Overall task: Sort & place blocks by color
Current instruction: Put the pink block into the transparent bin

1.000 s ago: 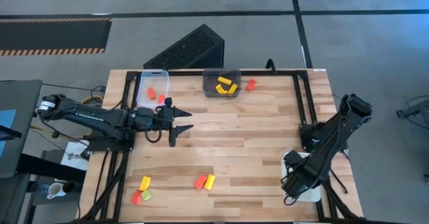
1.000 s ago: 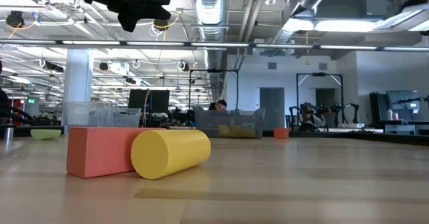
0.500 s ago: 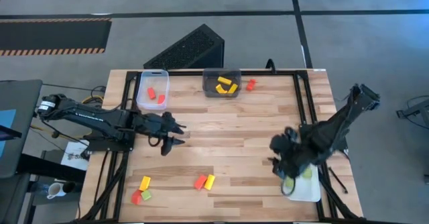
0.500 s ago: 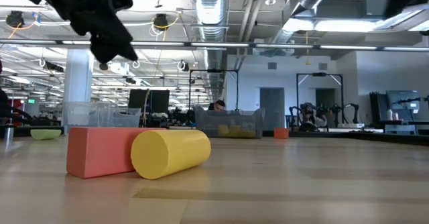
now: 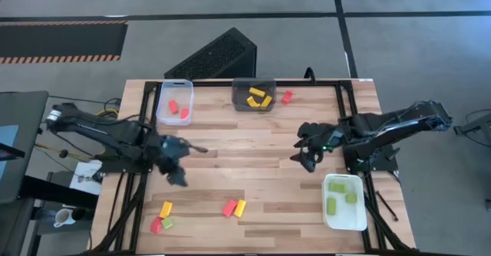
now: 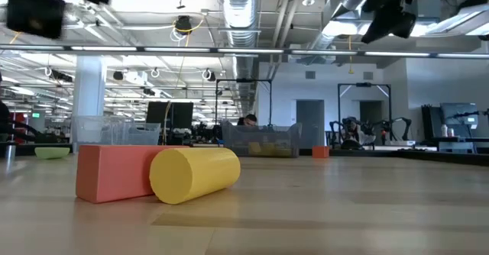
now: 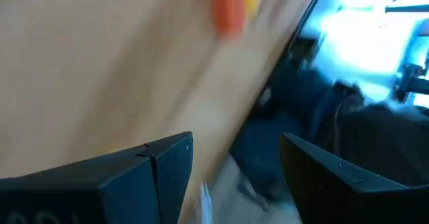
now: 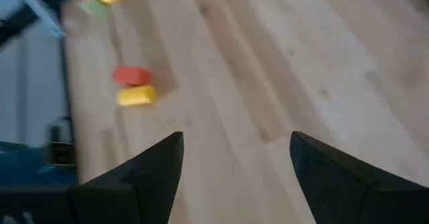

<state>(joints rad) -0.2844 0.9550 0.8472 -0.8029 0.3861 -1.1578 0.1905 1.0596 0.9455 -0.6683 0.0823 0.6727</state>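
Loose blocks lie near the table's near edge: a red block (image 5: pixel 229 208) touching a yellow one (image 5: pixel 240 208), and a yellow (image 5: pixel 166 208), a red (image 5: pixel 156 225) and a green block (image 5: pixel 167 223) at the near left. My left gripper (image 5: pixel 178 175) hangs open and empty above the table, on the far side of that left group. My right gripper (image 5: pixel 304 153) is open and empty right of the table's middle; its wrist view shows the red block (image 8: pixel 131 75) and the yellow block (image 8: pixel 136 96) ahead.
A clear tray (image 5: pixel 163 114) with red blocks and a dark grey tray (image 5: pixel 239 105) with yellow blocks stand at the far edge, with a red block (image 5: pixel 286 96) on the table beside the grey one. A white tray (image 5: pixel 344 219) at the near right holds green blocks.
My left gripper has moved from beside the clear tray toward the table's near edge and a little left, turning as it went. My right gripper has swung from over the white tray toward the table's middle and far side, leaving the tray and its green blocks in plain sight.
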